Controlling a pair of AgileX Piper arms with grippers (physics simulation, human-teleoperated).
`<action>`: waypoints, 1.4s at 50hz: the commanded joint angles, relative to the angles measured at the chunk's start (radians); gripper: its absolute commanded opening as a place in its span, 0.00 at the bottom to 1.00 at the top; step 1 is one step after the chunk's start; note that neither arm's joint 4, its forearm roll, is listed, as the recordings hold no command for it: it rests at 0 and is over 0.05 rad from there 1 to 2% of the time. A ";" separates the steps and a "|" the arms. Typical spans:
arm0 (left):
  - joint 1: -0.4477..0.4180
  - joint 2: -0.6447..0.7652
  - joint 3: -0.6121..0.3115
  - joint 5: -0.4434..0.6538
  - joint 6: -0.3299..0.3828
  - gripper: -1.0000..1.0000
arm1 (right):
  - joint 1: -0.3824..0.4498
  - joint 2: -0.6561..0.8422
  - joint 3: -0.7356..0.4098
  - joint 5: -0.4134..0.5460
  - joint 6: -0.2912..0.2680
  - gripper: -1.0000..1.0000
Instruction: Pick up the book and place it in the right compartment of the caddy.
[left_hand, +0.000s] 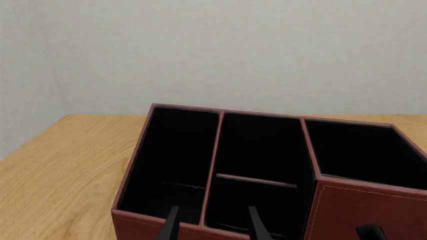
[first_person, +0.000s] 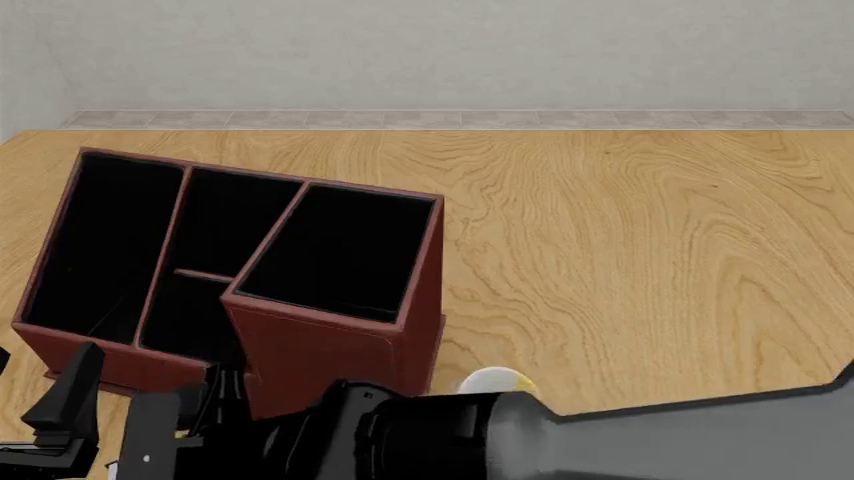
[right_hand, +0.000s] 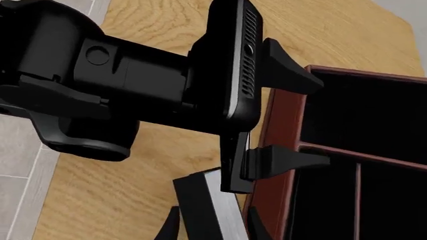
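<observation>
In the front view the near edge is crowded: the right arm crosses low from the right, hiding its own hand and the book there, and only the rounded top of a white-and-yellow mug (first_person: 497, 380) pokes out behind it. The left hand (first_person: 60, 420) is cut off at the near-left corner of that view.

The right wrist view shows the book (right_hand: 210, 207) between the right hand's (right_hand: 212, 226) 2 fingers, its black cover and pale page edges rising from between them; only the fingers' tips show, close on either side, but the hand is open around the book, not yet gripping it. The book sits just beside the near-left outer wall of the caddy (first_person: 327, 355), outside it and above the wooden surface (first_person: 641, 270).

The left hand, seen in that same view as a bulky black body, holds its fingers well apart with nothing between them, pointing toward the caddy's near wall.

The right compartment (first_person: 340, 250), tallest-walled of the 4 sections, shows only black interior.
</observation>
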 joint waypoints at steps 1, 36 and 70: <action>0.000 0.000 0.000 0.000 0.000 1.00 | -0.001 0.035 -0.018 0.007 0.008 1.00; 0.000 0.000 0.000 0.000 0.000 1.00 | -0.035 0.117 -0.055 0.018 -0.013 1.00; 0.000 0.000 0.000 0.000 0.000 1.00 | 0.007 0.040 -0.048 0.041 0.010 0.00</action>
